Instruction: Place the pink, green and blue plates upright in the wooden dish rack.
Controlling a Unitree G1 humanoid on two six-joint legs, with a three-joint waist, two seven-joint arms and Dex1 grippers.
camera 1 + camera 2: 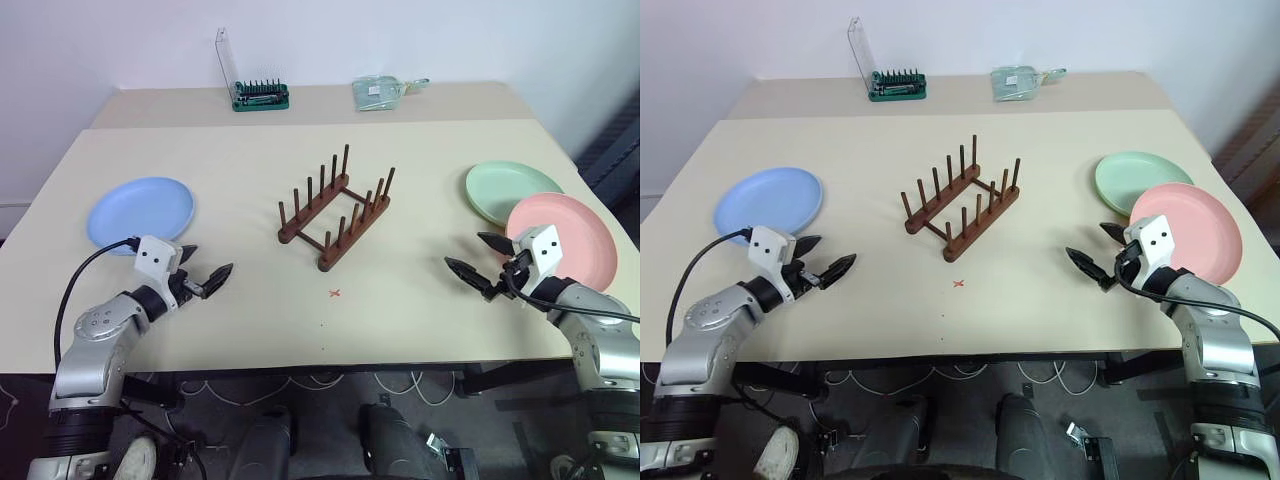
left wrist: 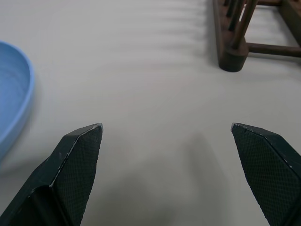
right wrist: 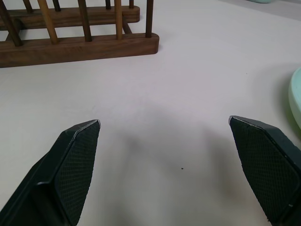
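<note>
The wooden dish rack (image 1: pixel 335 208) stands empty in the middle of the table, set at a slant. To its left the blue plate (image 1: pixel 140 212) lies flat. On the right, the green plate (image 1: pixel 510 190) also lies flat, and the pink plate (image 1: pixel 565 238) overlaps its near edge. My left gripper (image 1: pixel 210 265) hovers open just in front of the blue plate, pointing toward the rack. My right gripper (image 1: pixel 464 250) is open beside the pink plate's left edge and also points inward. Each wrist view shows bare tabletop between the fingers, with the rack (image 2: pixel 233 56) (image 3: pixel 75 47) ahead.
A green-based bit holder (image 1: pixel 260 95) with a clear lid and a pale green packet (image 1: pixel 380 92) sit at the table's back edge. A small red cross (image 1: pixel 336 293) marks the tabletop in front of the rack. The table's front edge (image 1: pixel 320 366) runs just below both grippers.
</note>
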